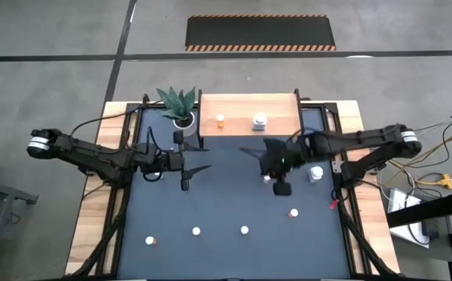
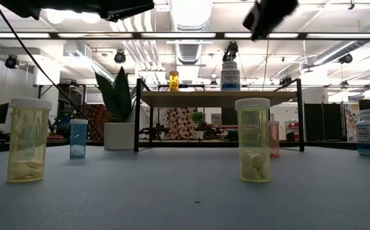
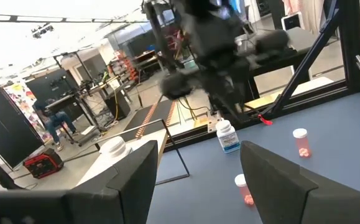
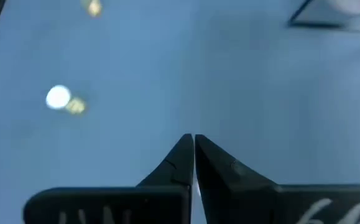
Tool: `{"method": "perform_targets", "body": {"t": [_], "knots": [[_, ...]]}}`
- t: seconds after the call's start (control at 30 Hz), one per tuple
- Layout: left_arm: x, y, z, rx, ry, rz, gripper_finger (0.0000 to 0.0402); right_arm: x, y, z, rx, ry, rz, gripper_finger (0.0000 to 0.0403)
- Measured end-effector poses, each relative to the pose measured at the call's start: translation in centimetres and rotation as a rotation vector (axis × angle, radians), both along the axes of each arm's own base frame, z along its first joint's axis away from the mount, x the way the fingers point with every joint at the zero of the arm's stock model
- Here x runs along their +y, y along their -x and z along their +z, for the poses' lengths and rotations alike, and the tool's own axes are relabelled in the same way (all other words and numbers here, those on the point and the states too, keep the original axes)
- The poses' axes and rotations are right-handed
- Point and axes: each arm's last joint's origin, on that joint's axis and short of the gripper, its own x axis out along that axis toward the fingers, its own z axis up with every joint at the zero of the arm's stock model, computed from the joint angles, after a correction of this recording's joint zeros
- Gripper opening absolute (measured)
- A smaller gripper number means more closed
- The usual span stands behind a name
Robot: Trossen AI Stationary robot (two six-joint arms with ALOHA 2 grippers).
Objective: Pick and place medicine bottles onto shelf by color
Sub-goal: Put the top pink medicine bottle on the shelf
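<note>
Left gripper (image 1: pixel 197 170) hung released mid-frame; right gripper (image 4: pixel 193 144) clenched, empty. Small pink-red white-capped medicine bottle (image 1: pixel 293 211) stood lower right, probably light, rigid, slick; grip its body below the cap.

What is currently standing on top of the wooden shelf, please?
On the shelf stand a small orange bottle and a larger white bottle. Nothing else shows there; neither arm covers it.

We see a dark blue counter (image 1: pixel 233 195) edged in pale wood, a light-wood shelf (image 1: pixel 241 109) on black legs, yellow bottles (image 2: pixel 254 142) with white caps, a pink-red bottle (image 3: pixel 302 142), a white blue-labelled bottle (image 3: pixel 227 136), and a green plant (image 1: pixel 178 102) in a white pot.
</note>
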Motion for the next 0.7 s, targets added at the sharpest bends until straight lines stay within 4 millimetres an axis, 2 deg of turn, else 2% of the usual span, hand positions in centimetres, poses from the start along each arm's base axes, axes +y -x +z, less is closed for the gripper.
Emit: {"method": "perform_targets", "body": {"t": [0.17,0.4,0.53,0.7], "knots": [[0.0,0.0,-0.1,0.009,-0.001,0.0,0.0212,1.6,1.2,-4.2,0.052,0.065,-0.066,0.0009],[0.0,0.0,-0.1,0.009,-0.001,0.0,0.0212,1.5,2.6,-8.0,0.126,0.11,-0.187,0.0017],[0.0,0.0,-0.1,0.009,-0.001,0.0,0.0212,1.5,3.0,-9.2,0.153,0.113,-0.195,0.0056],[0.0,0.0,-0.1,0.011,-0.001,0.0,0.0212,1.5,2.8,-10.3,0.105,0.107,-0.206,0.0136]]}}
